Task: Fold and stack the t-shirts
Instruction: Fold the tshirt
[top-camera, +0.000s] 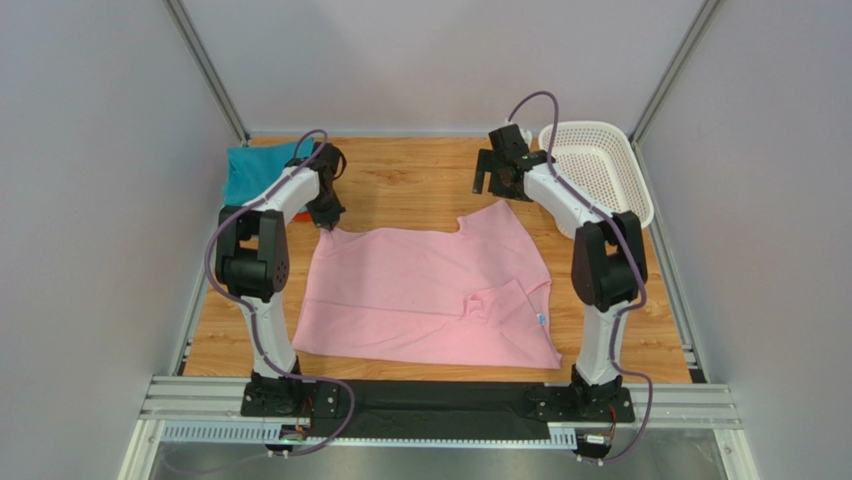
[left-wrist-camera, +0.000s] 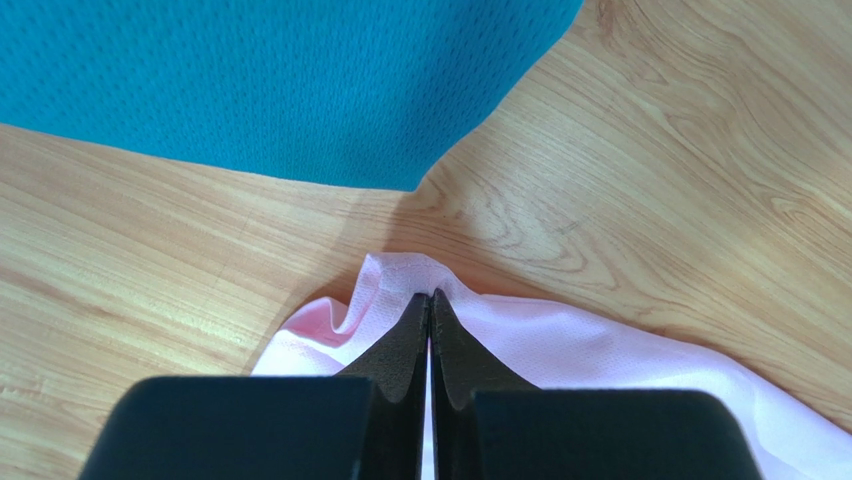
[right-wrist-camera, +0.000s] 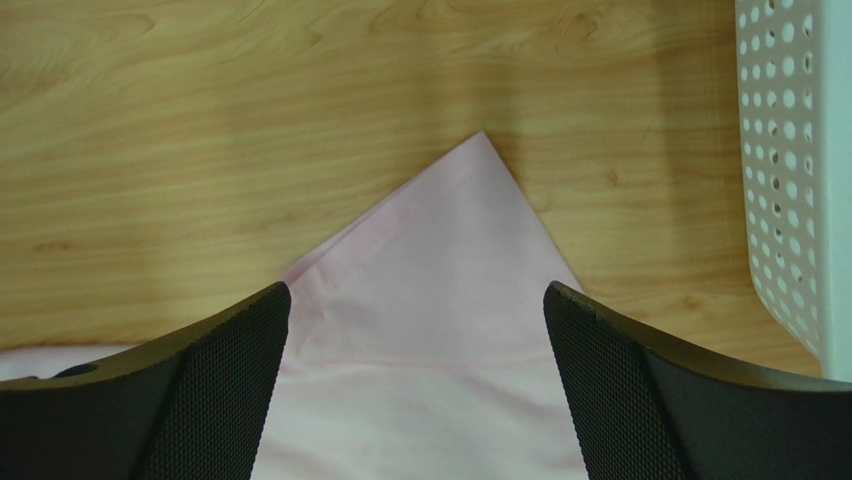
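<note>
A light pink t-shirt (top-camera: 420, 290) lies spread across the middle of the wooden table, its neck label toward the right. My left gripper (top-camera: 327, 222) is shut on the shirt's far left corner; in the left wrist view the black fingertips (left-wrist-camera: 430, 297) pinch a raised fold of the pink t-shirt (left-wrist-camera: 600, 350). My right gripper (top-camera: 488, 182) hovers open over the far right corner. In the right wrist view the pink t-shirt (right-wrist-camera: 440, 250) comes to a point between the wide-apart fingers of the right gripper (right-wrist-camera: 416, 292), untouched. A teal t-shirt (top-camera: 250, 170) (left-wrist-camera: 250, 80) lies at the back left.
A white perforated basket (top-camera: 600, 165) (right-wrist-camera: 795, 180) stands at the back right corner, close to the right arm. Bare wood table (top-camera: 410, 185) shows between the two grippers at the back. Metal frame posts and grey walls bound the table on three sides.
</note>
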